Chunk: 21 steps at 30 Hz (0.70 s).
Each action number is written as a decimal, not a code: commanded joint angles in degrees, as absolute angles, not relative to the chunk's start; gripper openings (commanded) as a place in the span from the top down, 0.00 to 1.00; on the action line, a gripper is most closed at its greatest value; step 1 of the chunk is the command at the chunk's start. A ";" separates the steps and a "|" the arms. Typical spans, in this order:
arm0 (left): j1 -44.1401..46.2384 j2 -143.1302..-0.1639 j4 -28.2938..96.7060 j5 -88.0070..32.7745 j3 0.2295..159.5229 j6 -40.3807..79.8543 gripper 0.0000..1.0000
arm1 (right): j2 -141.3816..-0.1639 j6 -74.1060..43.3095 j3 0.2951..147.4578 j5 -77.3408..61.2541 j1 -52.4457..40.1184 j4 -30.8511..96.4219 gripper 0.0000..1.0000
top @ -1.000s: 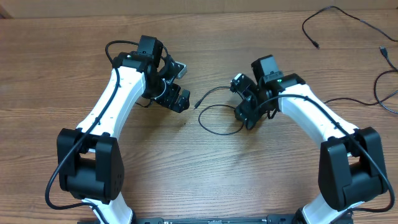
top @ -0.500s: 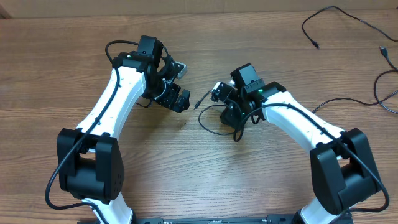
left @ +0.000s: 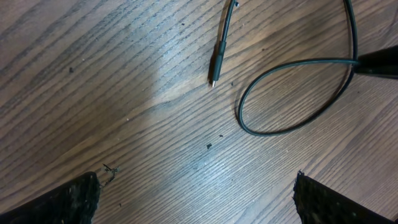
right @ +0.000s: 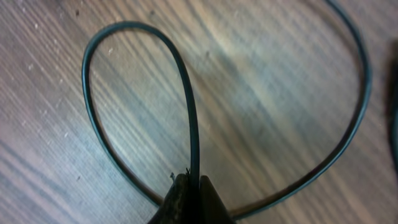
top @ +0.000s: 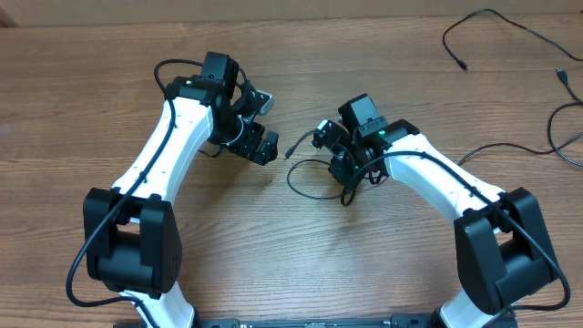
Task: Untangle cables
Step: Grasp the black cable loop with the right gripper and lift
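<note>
A thin black cable [top: 305,189] lies in a loop on the wooden table between the two arms, its small plug [top: 291,153] pointing left. My right gripper [top: 341,169] is shut on this cable at the loop's right side. In the right wrist view the cord [right: 193,134] runs up out of the closed right gripper [right: 193,194] and curves round in a loop. My left gripper [top: 270,121] stands wide open just left of the plug, holding nothing. The left wrist view shows the loop [left: 267,130] and plug [left: 215,70] ahead of the open left gripper [left: 199,208].
More black cables lie apart at the table's far right: one [top: 495,15] curls along the back edge with its plug [top: 463,65] hanging down, another [top: 557,137] winds along the right edge. Bare wood lies in front of both grippers.
My right gripper moved left over the loop and closed on the cable, nudging the loop slightly left. The left arm has stayed still and open.
</note>
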State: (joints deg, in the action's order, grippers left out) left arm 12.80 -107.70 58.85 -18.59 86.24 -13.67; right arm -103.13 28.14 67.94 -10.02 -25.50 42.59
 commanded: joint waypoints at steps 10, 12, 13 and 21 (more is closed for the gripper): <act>13.52 -108.38 58.83 -18.61 86.28 -13.50 0.00 | -101.89 19.05 84.64 -9.96 -25.39 63.20 0.96; 13.52 -108.38 58.83 -18.61 86.28 -13.50 0.01 | -101.27 16.51 91.00 -9.96 -25.39 67.59 0.96; 13.52 -108.38 58.81 -18.61 86.28 -13.50 0.00 | -100.95 14.79 94.96 -9.98 -25.39 69.82 0.96; 13.52 -108.38 58.81 -18.63 86.28 -13.50 0.00 | -98.94 -1.72 119.07 -10.15 -25.39 77.49 0.96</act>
State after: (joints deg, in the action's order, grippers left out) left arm 12.80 -107.70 58.87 -18.59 86.24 -13.67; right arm -102.15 7.09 112.31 -10.04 -25.47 76.77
